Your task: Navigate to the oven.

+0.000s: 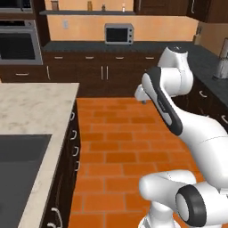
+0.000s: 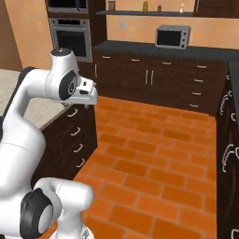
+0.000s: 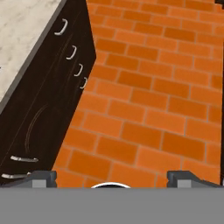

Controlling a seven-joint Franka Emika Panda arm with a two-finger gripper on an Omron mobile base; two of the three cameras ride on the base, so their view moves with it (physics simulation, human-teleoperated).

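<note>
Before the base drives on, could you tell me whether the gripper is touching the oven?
Apart. The right base view shows the gripper out over the brick floor, well short of the oven.

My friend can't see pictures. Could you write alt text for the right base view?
A white robot arm stands at the left on an orange brick kitchen floor, folded over a dark cabinet island. Across the room, the oven sits in the far wall; a small toaster oven rests on the dark back counter.

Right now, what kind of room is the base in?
A rendered home kitchen: built-in wall oven set in dark cabinetry, toaster oven on the dark back counter, and a marble-topped island over orange brick flooring.
</note>
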